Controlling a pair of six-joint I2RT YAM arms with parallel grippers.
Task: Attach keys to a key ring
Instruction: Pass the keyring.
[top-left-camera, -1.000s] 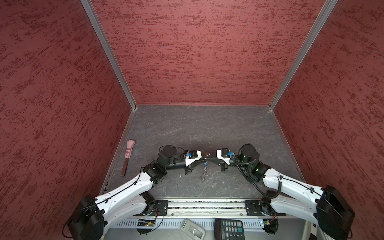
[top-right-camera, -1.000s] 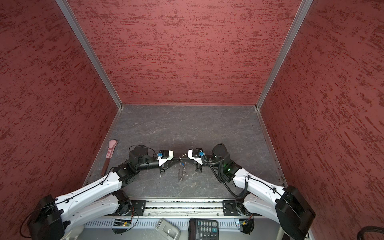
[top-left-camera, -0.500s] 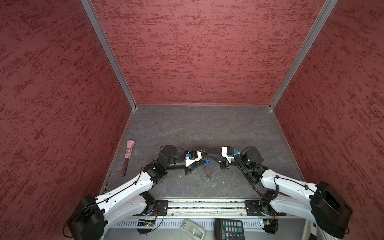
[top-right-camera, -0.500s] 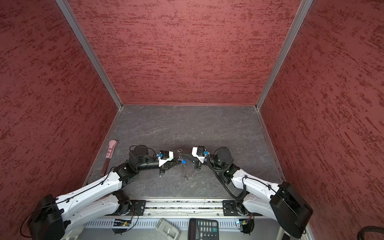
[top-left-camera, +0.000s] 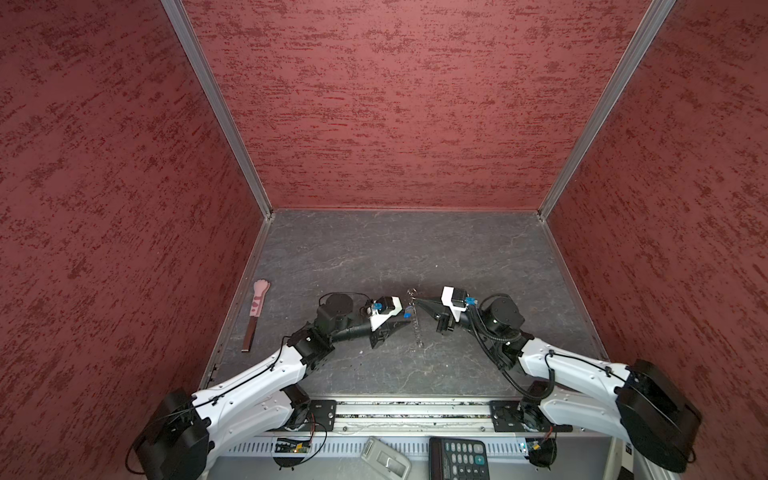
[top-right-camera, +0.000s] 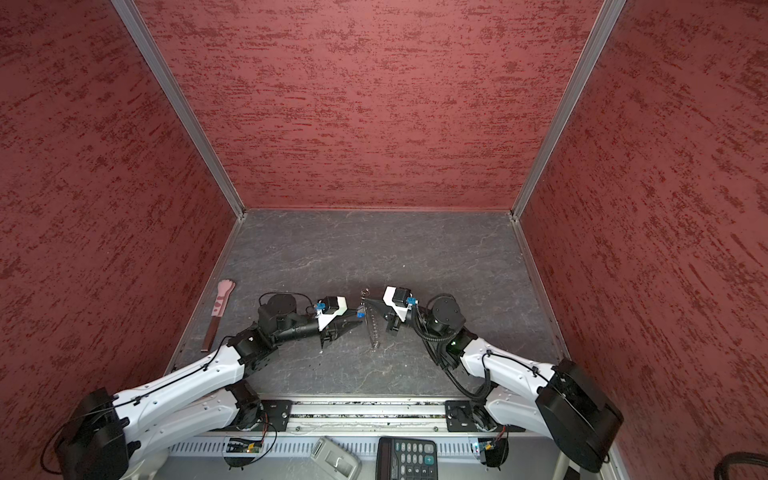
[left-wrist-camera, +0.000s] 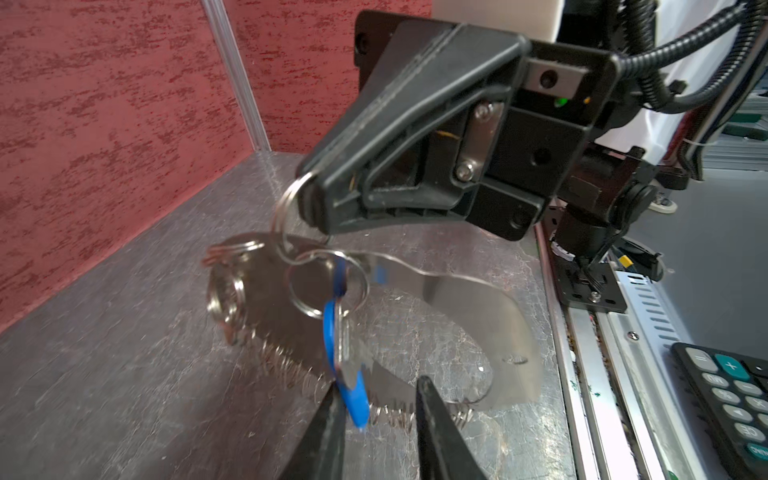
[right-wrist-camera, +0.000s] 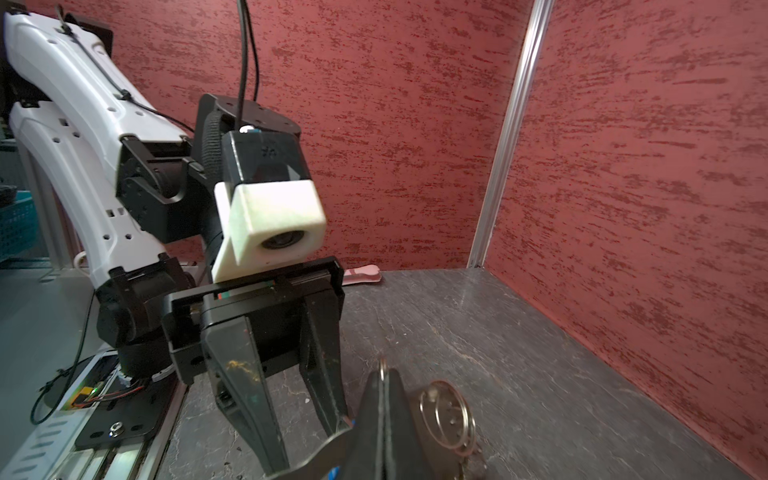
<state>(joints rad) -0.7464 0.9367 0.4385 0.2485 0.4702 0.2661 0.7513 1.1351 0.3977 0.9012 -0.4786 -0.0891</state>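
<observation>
Blue plastic marks the key tag (left-wrist-camera: 347, 386), which hangs in the air between the two arms from a small silver ring; that ring appears linked into the key ring (top-left-camera: 417, 322), whose row of silver links dangles toward the grey bench (top-left-camera: 374, 257); the right fingers (left-wrist-camera: 395, 124) are closed tight on the top loop of the key ring and carry the whole bunch; the left fingers (left-wrist-camera: 434, 428) stand parted, the tag leaning on one of them but not pinched. The threading step looks all but done. Next, I judge, the left arm must back straight off without catching the tag, while the right holds steady, then lowers the bunch.
</observation>
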